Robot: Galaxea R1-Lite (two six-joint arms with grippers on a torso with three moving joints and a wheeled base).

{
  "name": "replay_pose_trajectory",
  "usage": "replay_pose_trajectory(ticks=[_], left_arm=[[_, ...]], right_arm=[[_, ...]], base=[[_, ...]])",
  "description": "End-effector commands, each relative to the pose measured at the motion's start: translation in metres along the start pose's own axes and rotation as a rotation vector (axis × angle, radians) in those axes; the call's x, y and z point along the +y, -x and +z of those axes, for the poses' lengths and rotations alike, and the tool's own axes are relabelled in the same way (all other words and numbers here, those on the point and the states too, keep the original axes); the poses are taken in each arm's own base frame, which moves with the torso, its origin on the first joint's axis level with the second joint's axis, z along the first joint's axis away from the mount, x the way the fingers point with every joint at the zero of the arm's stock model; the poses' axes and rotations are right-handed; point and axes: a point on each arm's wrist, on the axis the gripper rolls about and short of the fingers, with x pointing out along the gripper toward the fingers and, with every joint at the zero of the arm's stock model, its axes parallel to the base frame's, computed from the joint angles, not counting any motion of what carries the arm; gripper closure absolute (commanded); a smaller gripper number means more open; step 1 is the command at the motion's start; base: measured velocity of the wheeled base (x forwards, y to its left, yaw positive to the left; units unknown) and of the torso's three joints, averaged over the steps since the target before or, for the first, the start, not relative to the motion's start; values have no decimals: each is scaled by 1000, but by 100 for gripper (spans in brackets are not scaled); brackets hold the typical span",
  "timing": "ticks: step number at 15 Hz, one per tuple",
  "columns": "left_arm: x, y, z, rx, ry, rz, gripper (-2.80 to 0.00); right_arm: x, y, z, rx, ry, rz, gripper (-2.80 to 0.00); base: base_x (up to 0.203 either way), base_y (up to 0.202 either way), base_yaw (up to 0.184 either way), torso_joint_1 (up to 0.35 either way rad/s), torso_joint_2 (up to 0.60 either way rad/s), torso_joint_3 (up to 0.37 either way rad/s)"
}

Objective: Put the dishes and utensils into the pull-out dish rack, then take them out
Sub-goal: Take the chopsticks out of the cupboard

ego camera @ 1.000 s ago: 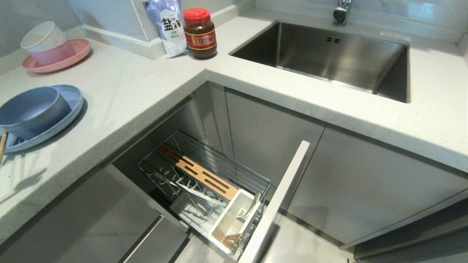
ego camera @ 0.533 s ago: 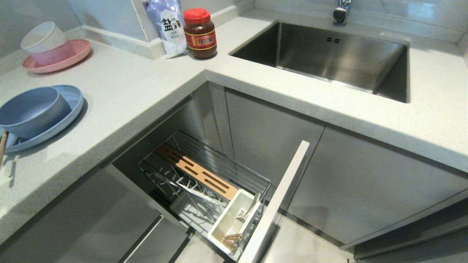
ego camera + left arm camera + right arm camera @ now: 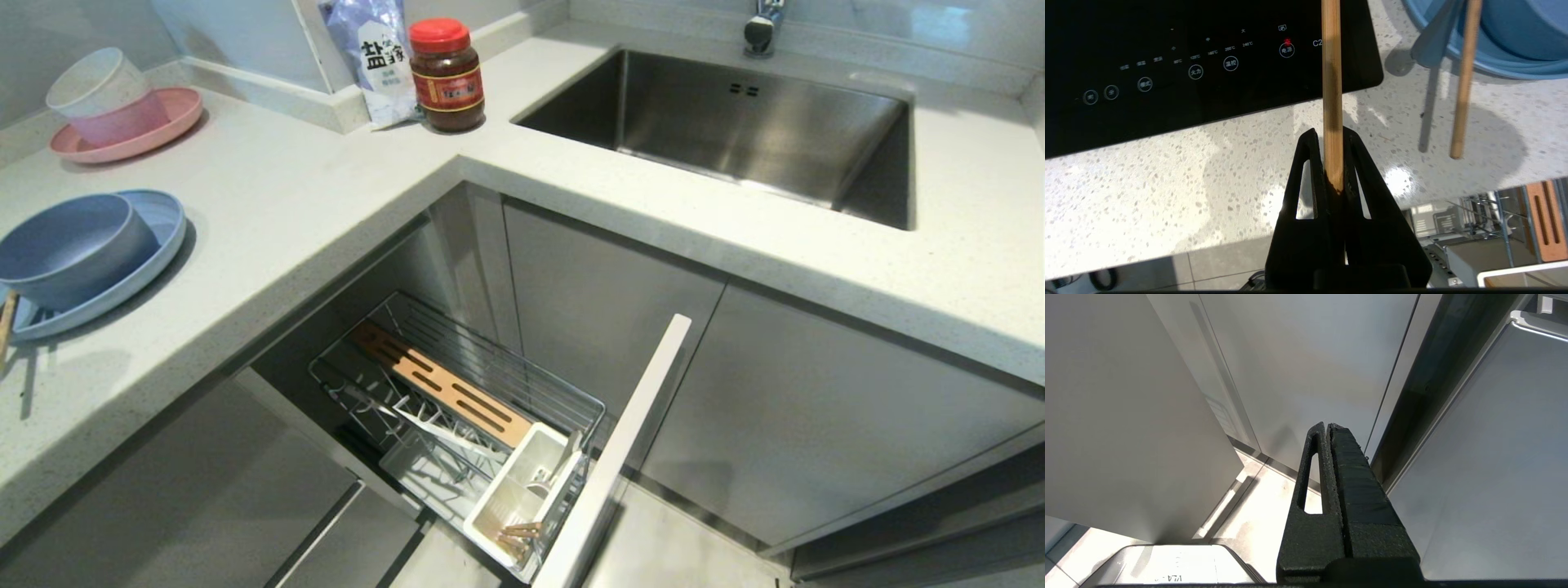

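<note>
While the rack (image 3: 457,408) stands pulled out below the counter edge, its front panel (image 3: 612,453) angled into the floor space, its wire basket lies open from above, with the wooden strip (image 3: 441,384) along the middle and the caddy (image 3: 514,494) nearest the panel. Chopstick ends (image 3: 516,535) show in the caddy. Off the head view's left side, the left gripper (image 3: 1333,134) is clamped on one chopstick (image 3: 1332,81) above the counter (image 3: 1167,175), beside the black cooktop (image 3: 1188,61). A second chopstick (image 3: 1464,77) leans on the plate (image 3: 155,220), which carries the bowl (image 3: 65,245). The right gripper (image 3: 1329,426) hangs closed and empty by the cabinet doors. Further back lies the sink (image 3: 735,122). The arm's shadow on the counter's near left has shrunk since a second ago; the dishes have kept their places.
</note>
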Motion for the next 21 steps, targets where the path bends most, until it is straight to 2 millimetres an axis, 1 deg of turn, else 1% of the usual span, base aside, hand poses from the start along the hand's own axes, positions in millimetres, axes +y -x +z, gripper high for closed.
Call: replay_pose_trajectory(ticks=[1, 2, 6, 11, 17, 21], left_arm=[[-3, -27, 3, 55, -18, 7, 0], [-5, -34, 5, 58, -22, -5, 0], [-15, -48, 10, 88, -50, -138, 0], [-21, -53, 11, 119, -126, -268, 0], [-23, -57, 17, 94, -134, -300, 0], [-25, -64, 21, 92, -134, -303, 0]], right_arm=[[0, 0, 0, -3, 0, -1, 0], [0, 0, 0, -3, 0, -1, 0], [0, 0, 0, -3, 0, 0, 0], [0, 0, 0, -3, 0, 1, 0], [0, 0, 0, -3, 0, -1, 0], [0, 0, 0, -3, 0, 0, 0]], base=[[0, 0, 0, 0, 0, 0], [0, 0, 0, 0, 0, 0], [0, 0, 0, 0, 0, 0], [0, 0, 0, 0, 0, 0], [0, 0, 0, 0, 0, 0], [0, 0, 0, 0, 0, 0]])
